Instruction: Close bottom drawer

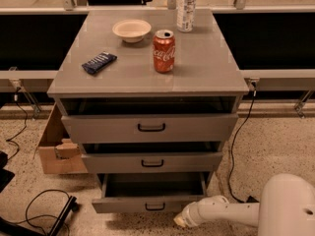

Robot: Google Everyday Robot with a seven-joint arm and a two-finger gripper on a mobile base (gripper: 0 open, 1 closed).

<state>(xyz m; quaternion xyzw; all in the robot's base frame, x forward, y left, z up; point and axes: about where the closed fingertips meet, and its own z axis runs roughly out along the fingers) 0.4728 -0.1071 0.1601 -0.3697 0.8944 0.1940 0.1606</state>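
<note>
The bottom drawer point(147, 204) is the lowest of three grey drawers in the cabinet. It stands partly pulled out, its plain grey inside showing, and has a small black bar handle point(155, 206). My gripper point(181, 221) is at the end of the white arm point(221, 211), low on the floor side. It sits just right of and below the drawer's front panel, close to its lower right corner. I cannot tell if it touches the panel.
The top drawer point(150, 127) and middle drawer point(151, 162) are slightly ajar. On the cabinet top are a Coke can point(164, 51), a bowl point(131, 30), a water bottle point(186, 4) and a blue snack bar point(99, 62). A cardboard box point(55, 150) and floor cables point(47, 208) lie to the left.
</note>
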